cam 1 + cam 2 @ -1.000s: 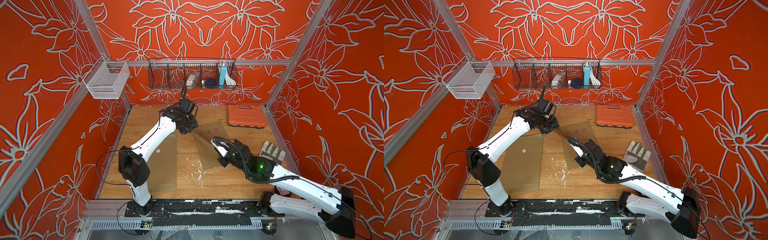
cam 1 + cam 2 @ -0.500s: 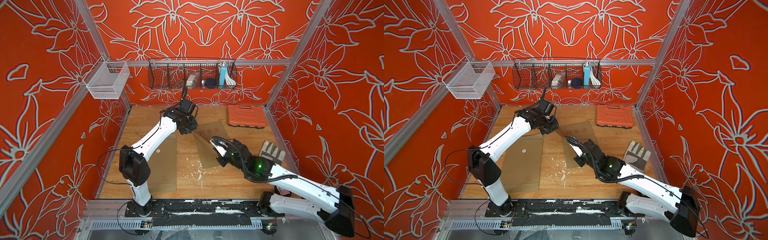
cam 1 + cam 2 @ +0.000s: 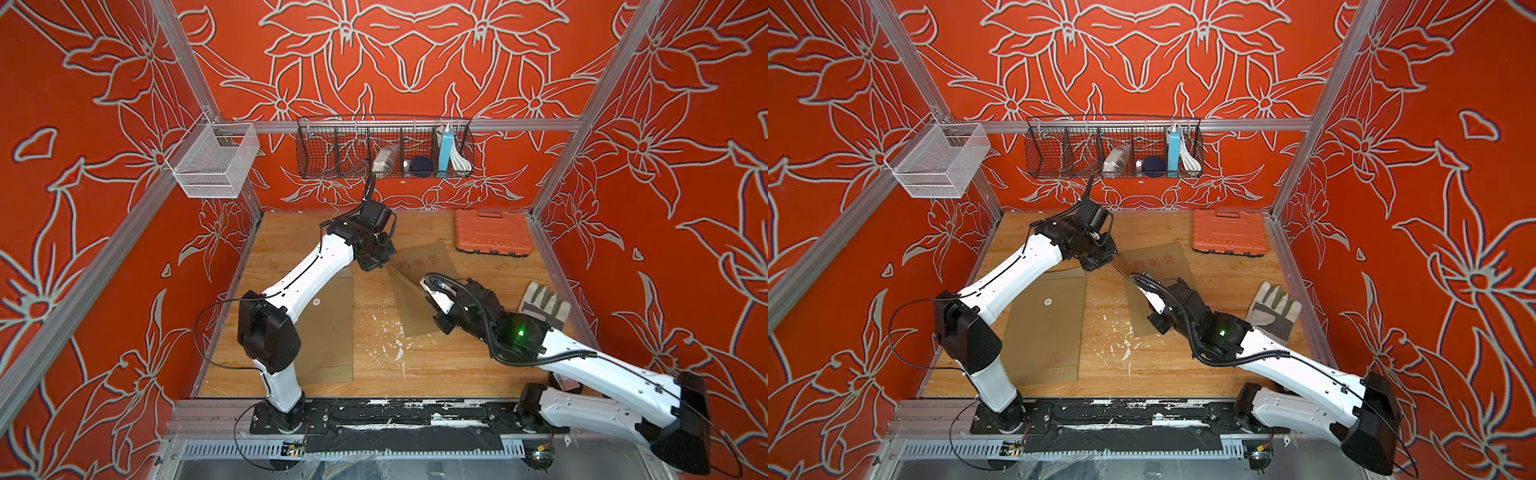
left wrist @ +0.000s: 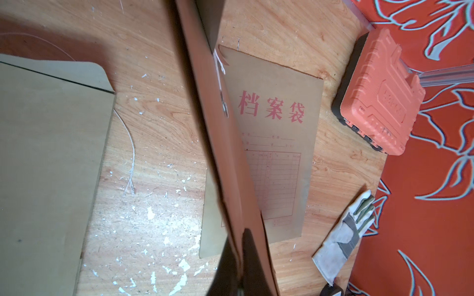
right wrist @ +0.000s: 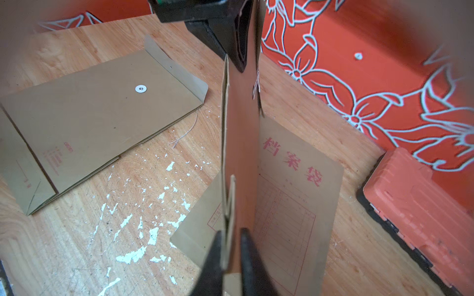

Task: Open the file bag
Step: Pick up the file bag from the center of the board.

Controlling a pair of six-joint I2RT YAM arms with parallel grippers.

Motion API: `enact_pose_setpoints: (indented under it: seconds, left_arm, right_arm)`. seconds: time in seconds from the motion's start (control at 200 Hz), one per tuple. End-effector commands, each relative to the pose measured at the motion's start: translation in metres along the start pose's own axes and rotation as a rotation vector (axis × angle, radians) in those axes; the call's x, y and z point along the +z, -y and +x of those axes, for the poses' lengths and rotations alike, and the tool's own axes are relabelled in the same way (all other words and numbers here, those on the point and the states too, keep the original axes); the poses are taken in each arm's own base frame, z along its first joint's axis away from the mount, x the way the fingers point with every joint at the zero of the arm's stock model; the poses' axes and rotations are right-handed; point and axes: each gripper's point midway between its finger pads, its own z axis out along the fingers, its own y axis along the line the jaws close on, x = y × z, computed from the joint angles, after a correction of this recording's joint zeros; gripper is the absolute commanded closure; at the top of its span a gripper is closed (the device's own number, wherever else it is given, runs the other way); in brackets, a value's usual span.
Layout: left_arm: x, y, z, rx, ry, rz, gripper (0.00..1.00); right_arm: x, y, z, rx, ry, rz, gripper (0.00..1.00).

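Right wrist view: a brown file bag (image 5: 241, 153) is held on edge, raised off the tabletop (image 5: 77, 243), above a red-printed file bag (image 5: 295, 205) that lies flat. The left claw (image 4: 237, 256) is pressed together on the end near the string (image 5: 257, 84), probably so that the closure is kept lifted and reachable. The right claw (image 5: 230, 246) is set astride the opposite end, its fingers slightly apart; whether the paper is gripped cannot be told. Support at both ends is judged to keep the limp bag straight for opening.
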Motion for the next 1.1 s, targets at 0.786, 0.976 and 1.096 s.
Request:
enact_pose_setpoints:
  seconds: [0.786, 0.976, 1.096]
  left_arm:
    - [-0.150, 0.022, 0.030, 0.802, 0.204, 0.447, 1.00]
    - [-0.196, 0.034, 0.049, 0.839, 0.264, 0.632, 1.00]
    - [-0.226, 0.042, 0.064, 0.858, 0.286, 0.769, 1.00]
  right_arm:
    - [0.007, 0.102, -0.008, 0.545, 0.059, 0.079, 0.43]
    - [0.001, 0.109, -0.040, 0.730, 0.232, -0.196, 0.34]
    - [-0.015, 0.109, -0.070, 0.786, 0.372, -0.377, 0.27]
